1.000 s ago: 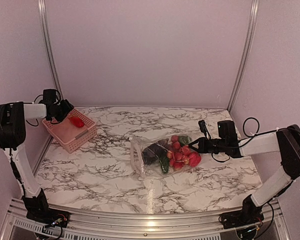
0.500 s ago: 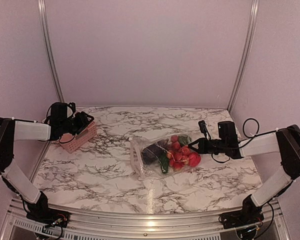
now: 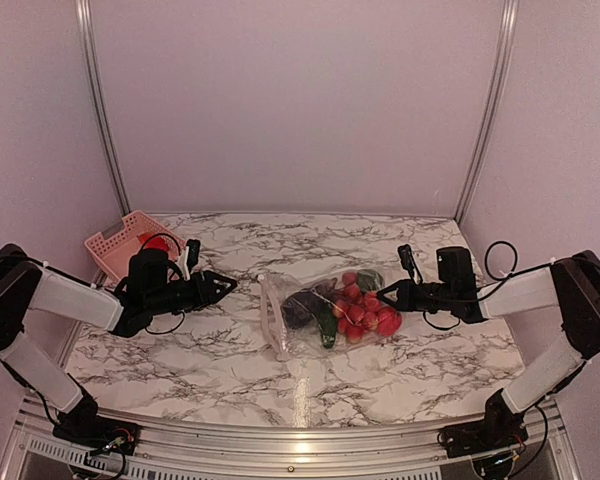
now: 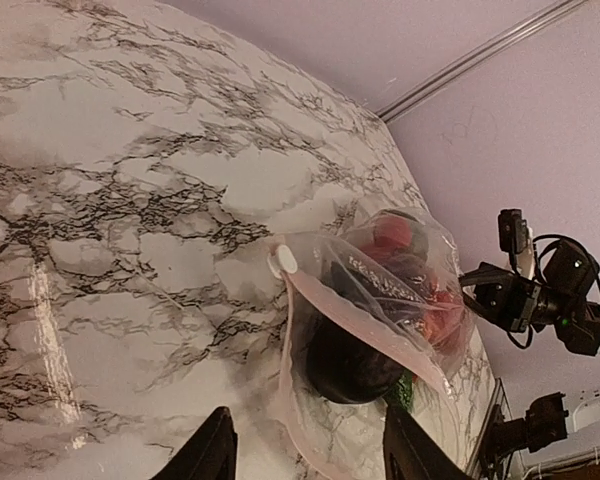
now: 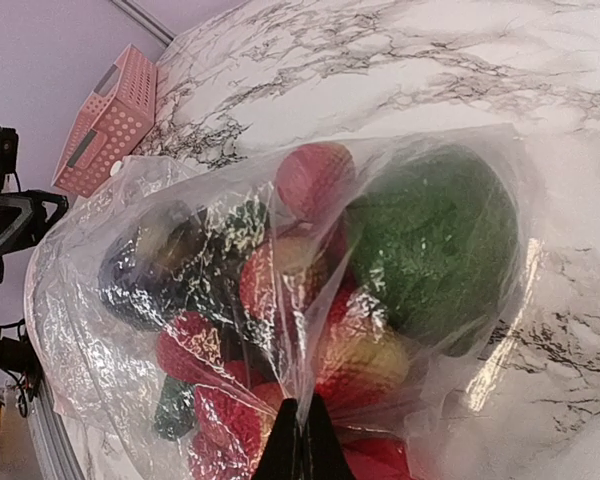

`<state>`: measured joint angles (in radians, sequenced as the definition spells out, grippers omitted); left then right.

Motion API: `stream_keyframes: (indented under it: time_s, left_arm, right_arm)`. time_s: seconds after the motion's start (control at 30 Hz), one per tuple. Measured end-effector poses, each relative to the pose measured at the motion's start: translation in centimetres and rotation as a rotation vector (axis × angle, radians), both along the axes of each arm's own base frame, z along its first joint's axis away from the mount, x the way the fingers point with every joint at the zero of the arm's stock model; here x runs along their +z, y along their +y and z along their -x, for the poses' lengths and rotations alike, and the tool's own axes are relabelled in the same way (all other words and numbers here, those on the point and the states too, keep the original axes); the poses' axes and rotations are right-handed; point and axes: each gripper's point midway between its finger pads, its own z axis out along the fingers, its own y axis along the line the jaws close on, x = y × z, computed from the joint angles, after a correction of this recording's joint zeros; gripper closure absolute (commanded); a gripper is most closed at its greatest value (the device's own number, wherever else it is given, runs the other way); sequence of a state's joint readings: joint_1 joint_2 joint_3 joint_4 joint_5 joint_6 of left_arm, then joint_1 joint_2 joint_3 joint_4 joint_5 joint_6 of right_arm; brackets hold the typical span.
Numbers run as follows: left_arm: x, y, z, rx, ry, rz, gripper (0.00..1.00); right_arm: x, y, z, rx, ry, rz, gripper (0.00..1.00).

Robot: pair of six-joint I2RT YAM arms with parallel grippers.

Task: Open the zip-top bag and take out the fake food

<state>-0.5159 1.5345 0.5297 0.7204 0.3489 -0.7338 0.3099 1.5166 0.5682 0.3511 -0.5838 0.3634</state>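
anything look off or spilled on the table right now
Nothing is spilled or damaged. The zip-top bag lies on its side with the fake food bunched toward the end that the right gripper pinches. The left gripper is open and clear of the bag. One red piece sits apart in the pink basket.

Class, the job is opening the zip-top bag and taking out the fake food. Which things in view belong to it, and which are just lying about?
Belong to the job:
zip-top bag
fake food inside it
right gripper, pinching the bag
left gripper, open, short of the bag
pink basket

Just lying about:
marble table
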Motion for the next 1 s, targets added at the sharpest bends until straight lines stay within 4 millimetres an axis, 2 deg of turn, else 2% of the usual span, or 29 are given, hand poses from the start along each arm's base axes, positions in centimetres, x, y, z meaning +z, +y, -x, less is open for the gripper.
stream_keyframes:
  time_s: [0.17,0.27,0.37,0.5,0.63,0.7,0.9,1.0]
  left_arm:
    - [1.5,-3.3,2.1,-0.126,-0.163,-0.023,0.49]
    - [1.3,-4.3,2.8,-0.166,-0.248,-0.067,0.49]
    - [0.1,-4.5,3.3,-0.190,-0.299,-0.087,0.49]
    - [-2.5,-4.6,3.9,-0.221,-0.329,-0.124,0.49]
    - [-4.5,-5.9,4.9,-0.284,-0.379,-0.168,0.49]
    - [-4.8,-6.7,5.4,-0.318,-0.413,-0.195,0.49]
    - [-3.5,-9.7,4.2,-0.372,-0.552,-0.258,0.45]
    - [-3.5,-10.7,3.3,-0.388,-0.588,-0.293,0.43]
  right_arm:
    - [0.0,0.0,0.0,0.000,-0.003,0.007,1.00]
    - [0.0,-0.1,-0.1,0.003,-0.006,0.015,1.00]
    - [0.2,0.0,-0.3,0.007,-0.011,0.020,1.00]
    - [0.5,0.1,-0.4,0.014,-0.013,0.016,1.00]
    - [0.5,0.2,-0.5,0.026,-0.007,0.012,1.00]
    - [0.4,0.3,-0.5,0.033,-0.003,0.013,1.00]
    - [0.3,0.5,-0.4,0.048,0.004,0.011,1.00]
    - [0.2,0.5,-0.4,0.050,0.007,0.010,1.00]
